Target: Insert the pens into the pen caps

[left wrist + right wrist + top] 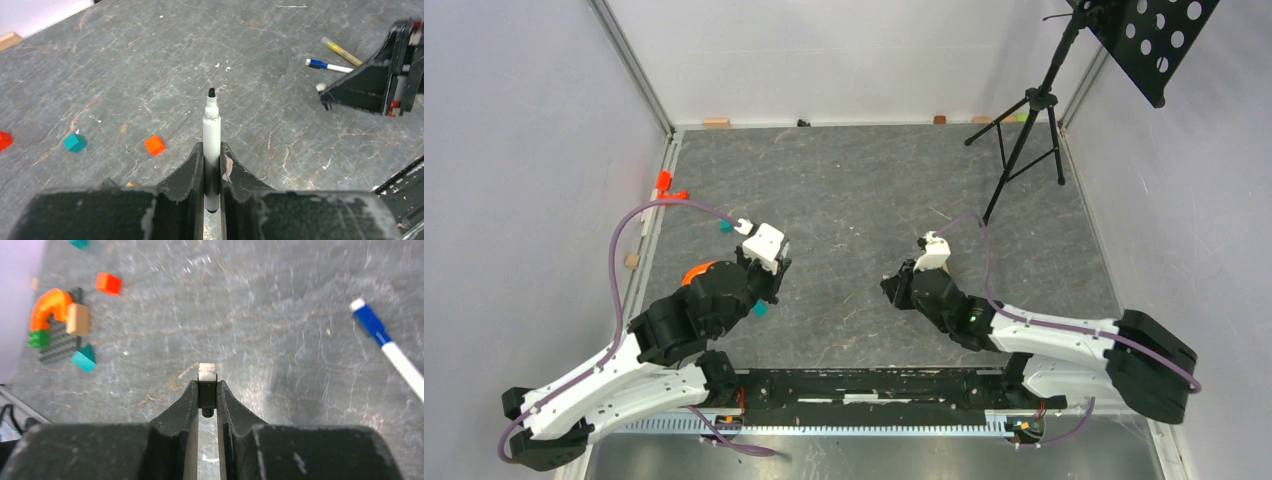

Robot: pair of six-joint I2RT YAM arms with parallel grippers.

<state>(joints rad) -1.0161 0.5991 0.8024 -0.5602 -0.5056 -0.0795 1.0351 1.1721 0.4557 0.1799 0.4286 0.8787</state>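
My left gripper (212, 152) is shut on a white pen (211, 127). The pen's bare black tip points away from me, over the table. My right gripper (207, 390) is shut on a short black pen cap (207, 385) whose pale end sticks out past the fingertips. In the left wrist view the right gripper (325, 95) hangs at the upper right, apart from the pen tip. Behind it lie a yellow-olive pen (342, 51) and a white pen wearing a blue cap (327, 65). That blue-capped pen (390, 347) also lies to the right of the right gripper.
An orange cube (154, 144), a teal cube (74, 142) and a red block (4, 140) lie left of the left gripper. A toy cluster with an orange arch (50, 307) sits by the left wall. A black tripod stand (1024, 130) rises at the back right.
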